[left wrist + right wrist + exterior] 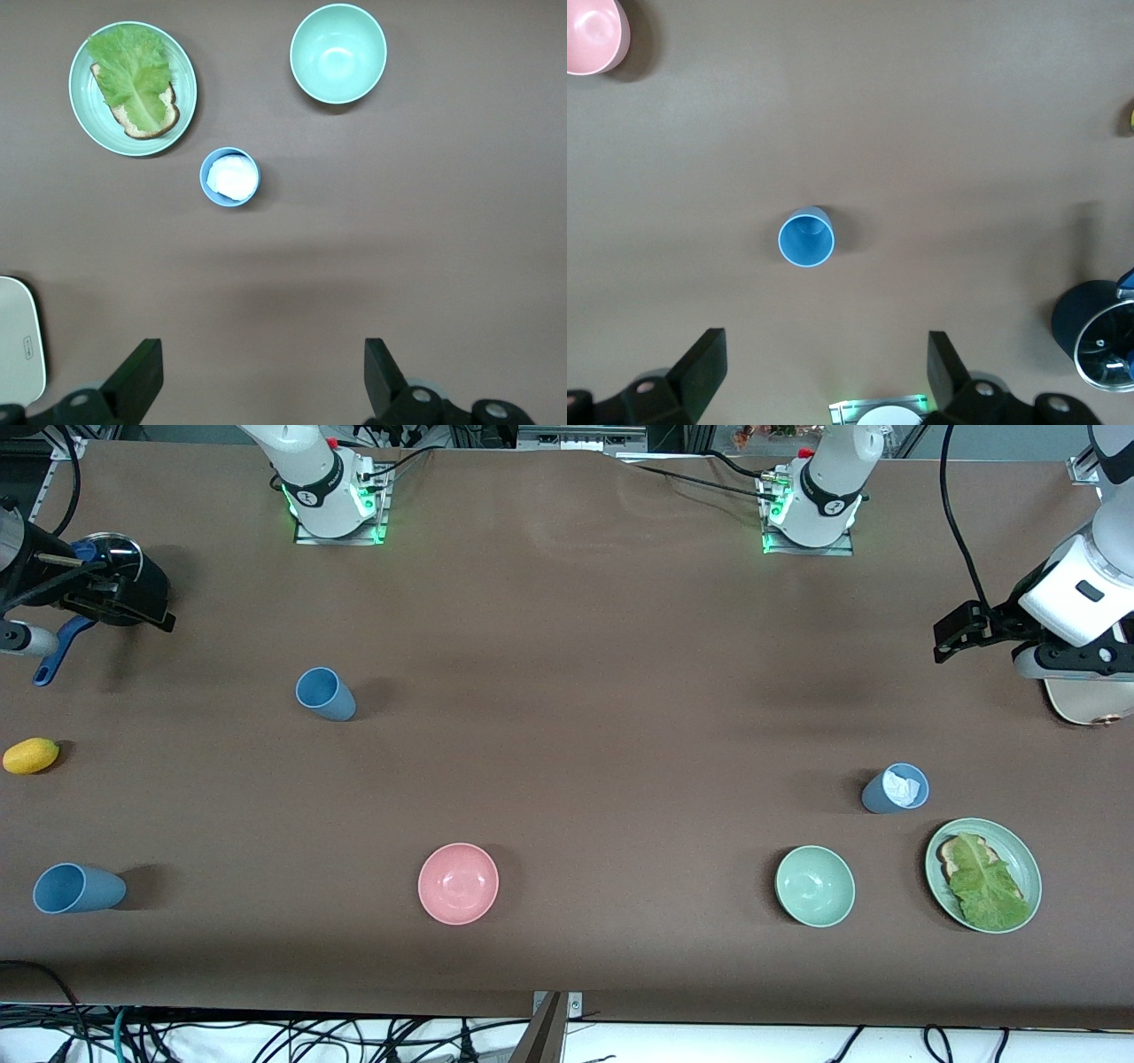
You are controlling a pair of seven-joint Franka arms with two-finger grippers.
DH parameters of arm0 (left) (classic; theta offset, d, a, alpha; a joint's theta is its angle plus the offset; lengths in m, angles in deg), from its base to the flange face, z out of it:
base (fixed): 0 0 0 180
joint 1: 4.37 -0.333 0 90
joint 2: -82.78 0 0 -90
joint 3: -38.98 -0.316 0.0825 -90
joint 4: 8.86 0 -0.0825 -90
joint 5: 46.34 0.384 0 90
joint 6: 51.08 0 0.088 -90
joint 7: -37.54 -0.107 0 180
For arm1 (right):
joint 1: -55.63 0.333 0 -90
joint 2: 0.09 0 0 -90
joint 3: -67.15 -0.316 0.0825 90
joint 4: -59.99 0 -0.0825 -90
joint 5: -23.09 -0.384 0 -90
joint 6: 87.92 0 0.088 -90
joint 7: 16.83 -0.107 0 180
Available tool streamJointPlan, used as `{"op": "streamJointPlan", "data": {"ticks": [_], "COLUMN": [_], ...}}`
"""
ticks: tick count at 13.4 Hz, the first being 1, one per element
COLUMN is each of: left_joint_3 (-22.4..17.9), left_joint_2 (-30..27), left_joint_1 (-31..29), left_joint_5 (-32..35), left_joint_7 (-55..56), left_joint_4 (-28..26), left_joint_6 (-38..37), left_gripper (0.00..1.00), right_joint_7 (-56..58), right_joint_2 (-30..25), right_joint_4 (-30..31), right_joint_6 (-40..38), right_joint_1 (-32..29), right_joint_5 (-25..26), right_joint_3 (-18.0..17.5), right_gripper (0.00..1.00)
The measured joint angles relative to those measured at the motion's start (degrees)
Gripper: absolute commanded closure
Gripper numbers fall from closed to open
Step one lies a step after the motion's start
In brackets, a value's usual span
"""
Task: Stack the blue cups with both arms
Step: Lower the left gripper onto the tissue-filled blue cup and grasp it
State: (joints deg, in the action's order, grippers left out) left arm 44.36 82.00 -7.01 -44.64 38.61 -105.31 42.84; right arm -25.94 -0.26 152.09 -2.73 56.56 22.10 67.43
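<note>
three blue cups stand apart on your surface (567, 646): empty cup (325, 693) near the right arm's base, corner cup (78, 888), white-filled cup (896, 788) beside the lettuce plate (937, 850). left pincer (263, 376) and right pincer (827, 372) hover wide open, empty.

Even overhead light — soft shadows (sharp focus).

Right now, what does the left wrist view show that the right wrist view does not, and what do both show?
Only the left wrist view: a round pale green plate with lettuce on bread, an empty mint green bowl, and a small blue cup with something white inside.
Only the right wrist view: an empty blue cup, a pink bowl, a black pot.
Both: brown table, open black fingers.
</note>
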Motion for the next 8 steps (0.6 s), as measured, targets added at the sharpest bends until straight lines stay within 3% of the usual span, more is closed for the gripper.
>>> {"op": "streamJointPlan", "data": {"ticks": [4, 8], "left_joint_3": [-0.18, -1.05], "left_joint_2": [2.71, 9.49], "left_joint_1": [-0.64, -6.78], "left_joint_5": [0.00, 0.00], "left_joint_7": [-0.12, -4.27], "left_joint_4": [1.76, 6.60], "left_joint_6": [0.48, 0.60], "left_gripper": [0.00, 0.00], "right_joint_7": [0.00, 0.00], "right_joint_2": [0.09, 0.23], "right_joint_4": [-0.01, -0.03], "right_joint_6": [0.01, 0.02], "right_joint_1": [0.01, 0.03], "right_joint_5": [0.00, -0.01], "right_joint_3": [-0.01, -0.02], "right_gripper": [0.00, 0.00]}}
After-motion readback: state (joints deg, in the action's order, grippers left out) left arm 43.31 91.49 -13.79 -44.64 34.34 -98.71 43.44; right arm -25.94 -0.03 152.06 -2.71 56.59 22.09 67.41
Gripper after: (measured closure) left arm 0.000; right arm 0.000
